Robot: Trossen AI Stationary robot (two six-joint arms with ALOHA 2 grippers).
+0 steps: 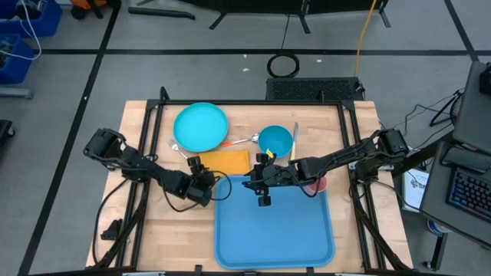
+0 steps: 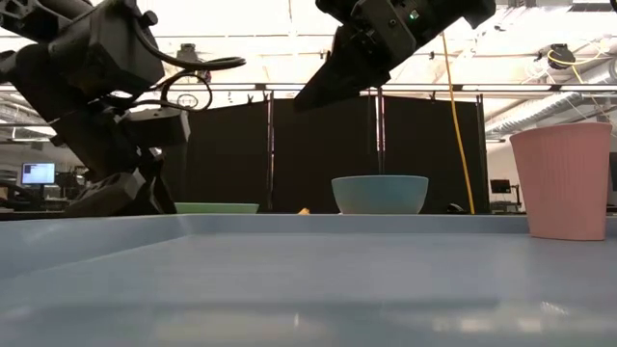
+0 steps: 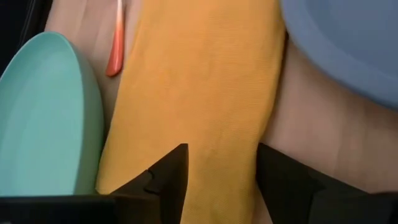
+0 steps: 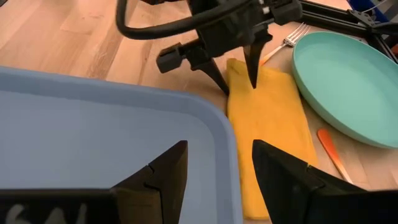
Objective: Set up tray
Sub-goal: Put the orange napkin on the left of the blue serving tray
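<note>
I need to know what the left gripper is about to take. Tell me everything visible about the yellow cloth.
The yellow cloth is a folded, finely ribbed fabric rectangle lying flat on the wooden table, between the turquoise plate and the blue tray. The left gripper stands open over one end, fingertips at the cloth.

Wooden table (image 1: pixel 146 130) carries tray (image 1: pixel 274 230), plate (image 1: pixel 201 127), perhaps napkin (image 1: pixel 226 162).

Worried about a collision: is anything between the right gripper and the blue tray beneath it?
Nothing visible does. The open right gripper hangs over the tray's bare corner; the yellow cloth lies beside the tray, under the left gripper.
</note>
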